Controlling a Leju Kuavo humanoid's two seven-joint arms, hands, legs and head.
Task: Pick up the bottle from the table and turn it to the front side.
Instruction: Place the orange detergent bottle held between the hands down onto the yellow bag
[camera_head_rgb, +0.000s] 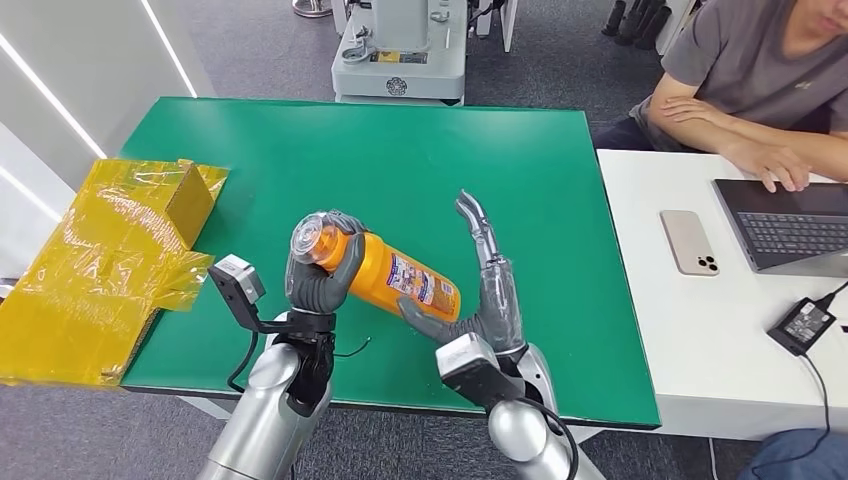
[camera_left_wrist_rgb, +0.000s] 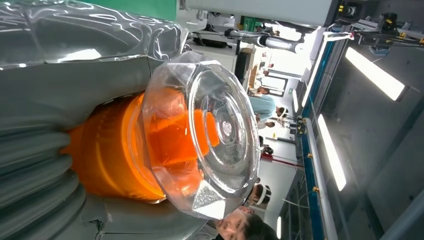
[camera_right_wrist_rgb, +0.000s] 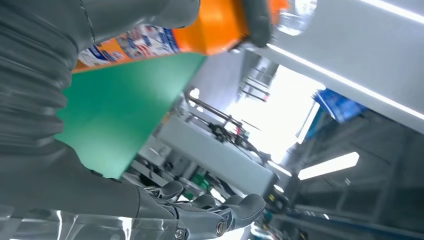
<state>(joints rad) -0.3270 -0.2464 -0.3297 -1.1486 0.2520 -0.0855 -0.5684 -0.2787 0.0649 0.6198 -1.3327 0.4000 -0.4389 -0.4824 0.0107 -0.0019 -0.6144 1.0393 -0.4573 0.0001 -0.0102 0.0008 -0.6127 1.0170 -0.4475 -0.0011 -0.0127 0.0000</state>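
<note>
An orange bottle (camera_head_rgb: 400, 280) with a clear faceted cap (camera_head_rgb: 318, 240) and a printed label is lifted off the green table (camera_head_rgb: 420, 160), lying tilted with the cap toward the left. My left hand (camera_head_rgb: 320, 282) grips it just below the cap; the left wrist view shows the cap (camera_left_wrist_rgb: 210, 135) end-on with that hand (camera_left_wrist_rgb: 60, 90) wrapped around the orange neck. My right hand (camera_head_rgb: 490, 300) stands beside the bottle's base with its fingers (camera_head_rgb: 478, 225) stretched straight up and apart, its thumb touching the base. In the right wrist view the bottle (camera_right_wrist_rgb: 210, 25) lies against the right hand (camera_right_wrist_rgb: 60, 185).
A yellow plastic-wrapped box (camera_head_rgb: 110, 250) lies at the table's left edge. A white table on the right carries a phone (camera_head_rgb: 689, 241), a laptop (camera_head_rgb: 790, 225) and a charger (camera_head_rgb: 803, 323), with a seated person (camera_head_rgb: 760, 70) behind it. A grey machine (camera_head_rgb: 400, 50) stands beyond the table.
</note>
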